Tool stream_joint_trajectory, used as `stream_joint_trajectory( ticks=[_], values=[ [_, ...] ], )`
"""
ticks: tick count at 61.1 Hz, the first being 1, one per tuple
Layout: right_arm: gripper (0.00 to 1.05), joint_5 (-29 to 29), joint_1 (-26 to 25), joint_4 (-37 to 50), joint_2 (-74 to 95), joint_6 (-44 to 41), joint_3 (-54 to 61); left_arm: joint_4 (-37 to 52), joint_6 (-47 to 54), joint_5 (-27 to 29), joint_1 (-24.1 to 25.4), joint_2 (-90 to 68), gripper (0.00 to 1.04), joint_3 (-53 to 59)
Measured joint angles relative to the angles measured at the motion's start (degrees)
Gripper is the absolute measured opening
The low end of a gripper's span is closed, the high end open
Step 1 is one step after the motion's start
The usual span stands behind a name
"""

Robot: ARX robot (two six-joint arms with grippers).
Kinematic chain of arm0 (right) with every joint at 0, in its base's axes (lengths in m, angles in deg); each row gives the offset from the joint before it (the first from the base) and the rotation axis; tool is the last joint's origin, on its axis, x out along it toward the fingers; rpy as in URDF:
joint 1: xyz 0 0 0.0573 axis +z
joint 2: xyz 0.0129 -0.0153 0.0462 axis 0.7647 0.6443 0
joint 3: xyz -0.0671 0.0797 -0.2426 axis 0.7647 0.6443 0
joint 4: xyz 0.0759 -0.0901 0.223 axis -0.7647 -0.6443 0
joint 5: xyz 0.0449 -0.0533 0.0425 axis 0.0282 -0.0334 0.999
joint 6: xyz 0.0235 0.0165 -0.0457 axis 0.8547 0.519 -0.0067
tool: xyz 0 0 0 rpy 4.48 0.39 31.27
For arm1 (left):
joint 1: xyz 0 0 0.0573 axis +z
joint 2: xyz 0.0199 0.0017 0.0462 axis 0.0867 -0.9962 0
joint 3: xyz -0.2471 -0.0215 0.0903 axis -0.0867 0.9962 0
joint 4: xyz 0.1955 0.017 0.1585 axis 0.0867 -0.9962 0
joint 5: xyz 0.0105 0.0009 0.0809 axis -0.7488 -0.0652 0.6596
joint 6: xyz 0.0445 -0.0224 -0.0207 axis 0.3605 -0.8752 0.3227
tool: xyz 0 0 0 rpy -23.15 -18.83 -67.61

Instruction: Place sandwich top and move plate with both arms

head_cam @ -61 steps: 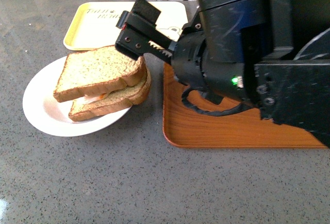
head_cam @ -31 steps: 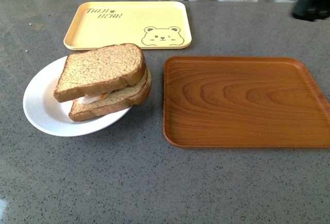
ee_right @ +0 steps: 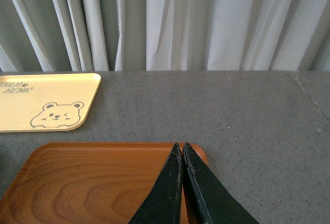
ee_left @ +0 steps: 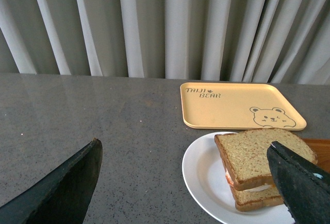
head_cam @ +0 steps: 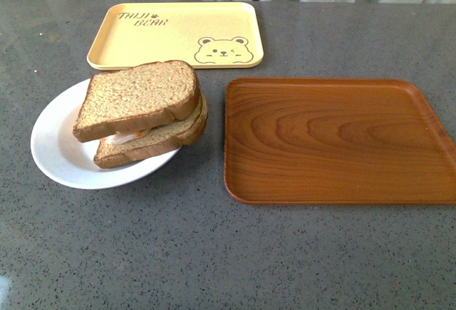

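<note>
Plate (head_cam: 53,157) rim lies near wooden tray (head_cam: 335,142); left jaws gape, right jaws pressed together.

Grey speckled table (head_cam: 214,253) carries white plate (head_cam: 53,153), yellow bear tray (head_cam: 164,28), wooden tray (head_cam: 335,142).

1 plate (head_cam: 57,157); 2 bread: top slice (head_cam: 135,100), bottom slice (head_cam: 153,142); 2 trays: yellow tray (head_cam: 171,35), wood tray (head_cam: 335,139); 2 tools: left tool (ee_left: 184,147), right tool (ee_right: 181,144).
</note>
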State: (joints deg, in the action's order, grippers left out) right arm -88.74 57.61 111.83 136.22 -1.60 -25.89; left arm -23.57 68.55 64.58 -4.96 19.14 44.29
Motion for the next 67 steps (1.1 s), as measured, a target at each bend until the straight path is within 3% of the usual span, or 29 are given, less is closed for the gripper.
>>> stream_joint_trajectory(
  ticks=[17,20,26,67],
  values=[
    [0.02,3.13,-2.84,-8.63,-12.92,-0.04,4.28,0.0,0.0,0.0,0.0,0.0,0.96,0.0],
    [0.02,6.58,-5.11,-10.58,-15.43,-0.07,4.83,0.0,0.0,0.0,0.0,0.0,0.96,0.0],
    [0.02,7.13,-7.43,-14.38,-20.17,-0.07,5.77,0.0,0.0,0.0,0.0,0.0,0.96,0.0],
    [0.02,7.58,-7.54,-38.58,-47.06,-0.07,6.29,0.0,0.0,0.0,0.0,0.0,0.96,0.0]
  ],
)
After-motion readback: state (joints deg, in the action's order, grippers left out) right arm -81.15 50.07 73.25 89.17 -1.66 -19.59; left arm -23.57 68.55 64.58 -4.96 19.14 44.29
